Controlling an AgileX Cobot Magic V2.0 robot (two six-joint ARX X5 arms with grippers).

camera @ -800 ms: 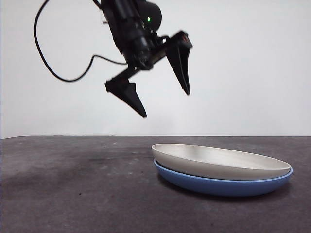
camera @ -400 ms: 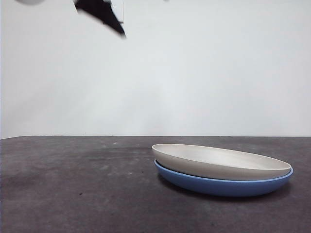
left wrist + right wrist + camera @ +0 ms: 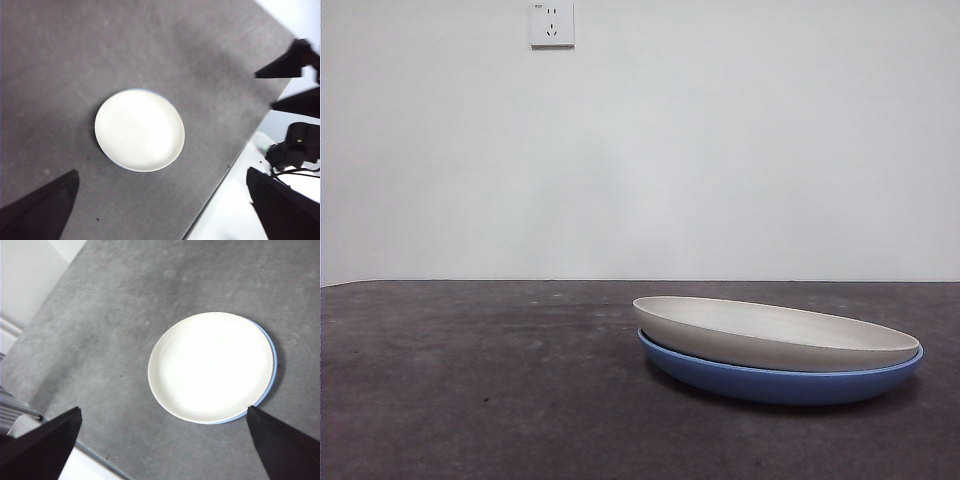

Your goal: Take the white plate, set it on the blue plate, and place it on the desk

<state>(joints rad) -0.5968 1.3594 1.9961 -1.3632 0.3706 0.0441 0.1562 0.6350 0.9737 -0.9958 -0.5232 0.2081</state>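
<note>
The white plate rests inside the blue plate on the desk, right of centre in the front view. No arm shows in the front view. In the left wrist view the white plate lies far below my left gripper, which is open and empty; only a thin rim of the blue plate shows. My right gripper is also high up, open and empty, over the white plate, with the blue plate peeking out along one side.
A wall socket sits high on the white wall behind the desk. The desk's edge runs close to the plates in the left wrist view, with the other arm's open gripper beyond it. Another desk edge shows in the right wrist view.
An open gripper that hung above and left of the plates has risen out of the top of the front view. The stacked plates have not moved.
</note>
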